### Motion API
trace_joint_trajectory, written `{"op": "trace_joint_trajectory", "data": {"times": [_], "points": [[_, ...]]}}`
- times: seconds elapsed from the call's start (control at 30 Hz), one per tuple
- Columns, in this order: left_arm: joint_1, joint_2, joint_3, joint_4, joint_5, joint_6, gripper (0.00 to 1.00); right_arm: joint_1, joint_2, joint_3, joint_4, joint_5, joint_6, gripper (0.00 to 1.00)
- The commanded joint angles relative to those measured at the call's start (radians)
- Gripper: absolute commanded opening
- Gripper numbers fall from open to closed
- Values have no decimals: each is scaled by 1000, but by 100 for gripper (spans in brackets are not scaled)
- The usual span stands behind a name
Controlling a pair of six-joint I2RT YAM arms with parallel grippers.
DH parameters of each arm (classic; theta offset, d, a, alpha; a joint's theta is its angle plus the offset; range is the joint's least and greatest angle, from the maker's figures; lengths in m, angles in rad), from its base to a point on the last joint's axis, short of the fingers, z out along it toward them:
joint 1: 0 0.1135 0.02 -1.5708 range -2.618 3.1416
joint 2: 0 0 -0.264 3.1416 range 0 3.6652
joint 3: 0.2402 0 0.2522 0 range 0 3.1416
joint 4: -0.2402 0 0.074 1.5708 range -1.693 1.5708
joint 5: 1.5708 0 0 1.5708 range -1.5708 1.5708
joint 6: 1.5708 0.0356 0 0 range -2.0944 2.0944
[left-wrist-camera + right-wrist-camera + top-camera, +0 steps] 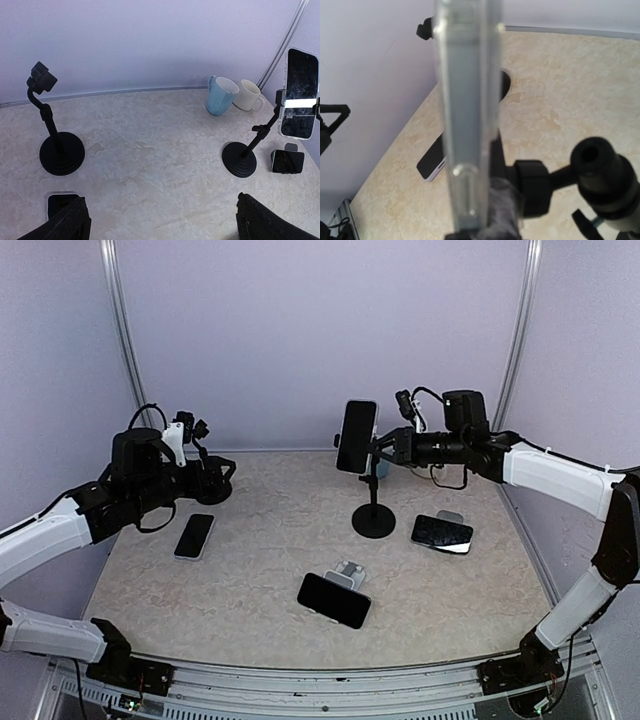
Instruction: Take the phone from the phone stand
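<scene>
A phone (356, 436) in a clear case stands upright, clamped in a black phone stand (373, 521) with a round base at the middle right of the table. My right gripper (383, 448) is at the phone's right edge, level with the clamp. In the right wrist view the phone's edge (467, 115) fills the centre, and a blurred finger (504, 210) lies against its back beside the stand's clamp (532, 187). The gripper looks shut on the phone. My left gripper (222, 476) is open and empty at the left; its view shows the phone (299, 95) and stand (240, 159).
A second, empty black stand (57, 150) is near my left gripper. One phone (194, 536) lies flat at the left. Another (333, 599) leans on a small holder at the front, and a third (441, 532) sits at the right. A blue mug (220, 95) and a white mug (248, 95) stand by the back wall.
</scene>
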Motion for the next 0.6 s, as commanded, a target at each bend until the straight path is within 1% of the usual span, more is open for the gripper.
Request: {"op": "trace_joint_trajectory", "data": {"times": [0.0, 0.17, 0.33, 0.57], "points": [[-58, 43, 65, 38, 16, 2, 99, 28, -6, 36, 55, -11, -3, 11], [-166, 134, 138, 7, -27, 1, 99, 67, 0, 44, 97, -5, 28, 5], [-229, 218, 213, 16, 12, -31, 99, 101, 16, 54, 127, 4, 48, 0], [-285, 338, 322, 15, 67, -85, 99, 145, 26, 64, 161, 39, 75, 0]]}}
